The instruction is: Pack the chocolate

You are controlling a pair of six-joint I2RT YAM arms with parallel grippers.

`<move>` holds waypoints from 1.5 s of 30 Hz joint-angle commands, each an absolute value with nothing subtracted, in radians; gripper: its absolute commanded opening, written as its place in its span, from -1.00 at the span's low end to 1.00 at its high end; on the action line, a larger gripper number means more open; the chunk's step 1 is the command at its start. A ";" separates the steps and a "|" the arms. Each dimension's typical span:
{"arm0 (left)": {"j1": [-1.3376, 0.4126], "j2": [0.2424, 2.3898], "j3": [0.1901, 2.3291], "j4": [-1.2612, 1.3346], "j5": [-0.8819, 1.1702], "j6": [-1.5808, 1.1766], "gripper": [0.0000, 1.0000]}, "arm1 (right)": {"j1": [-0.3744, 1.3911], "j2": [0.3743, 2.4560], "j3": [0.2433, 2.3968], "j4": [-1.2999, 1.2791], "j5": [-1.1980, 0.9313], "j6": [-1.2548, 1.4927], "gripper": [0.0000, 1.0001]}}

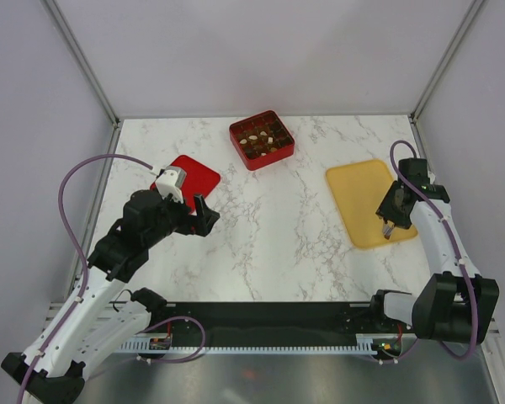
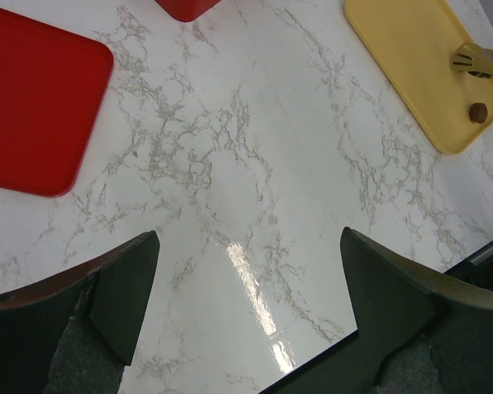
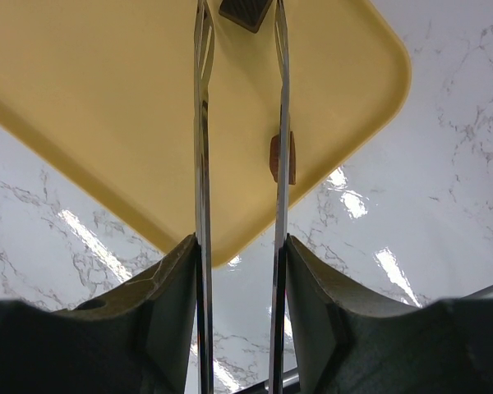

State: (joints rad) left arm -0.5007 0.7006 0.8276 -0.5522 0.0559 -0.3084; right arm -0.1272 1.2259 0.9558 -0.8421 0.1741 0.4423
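Marbled white counter [image 1: 269,244] is carrying a flat yellow tray [image 1: 353,189]. The right pincer [image 3: 240,263] is clenching metal tweezers [image 3: 201,123] flanking a dark brown chocolate piece [image 3: 245,12]. The left pincer [image 2: 248,246] is hanging released.

The desk [image 1: 278,244] is white marble with grey veins. The gridded box [image 1: 273,159] is red, its chocolate [image 1: 265,139] dark brown with a few pale cream bits. One flat tray [image 1: 198,174] is plain red, the other tray [image 1: 358,194] plain yellow. The left hand [image 2: 248,238] and right hand [image 3: 241,242] are black, the tongs [image 3: 201,123] silvery, and the cables [image 1: 76,181] purple.
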 commanded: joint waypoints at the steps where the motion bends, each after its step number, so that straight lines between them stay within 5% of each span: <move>1: -0.499 0.703 0.838 -0.543 0.069 -0.275 0.99 | -0.132 1.224 0.956 -0.805 0.173 0.457 0.03; 27: -0.499 0.698 0.836 -0.541 0.066 -0.276 0.99 | -0.117 1.216 1.012 -0.772 0.063 0.437 -0.20; 37: -0.499 0.698 0.838 -0.541 0.054 -0.276 0.99 | 0.072 1.308 1.181 -0.752 0.107 0.498 -0.20; 45: -0.499 0.689 0.836 -0.545 0.037 -0.273 0.99 | 0.291 1.615 1.520 -0.674 0.140 0.512 -0.20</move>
State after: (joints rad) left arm -0.5007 0.7010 0.8276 -0.5522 0.0540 -0.3084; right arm 0.2466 1.5364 1.4014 -0.7540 0.1150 0.4953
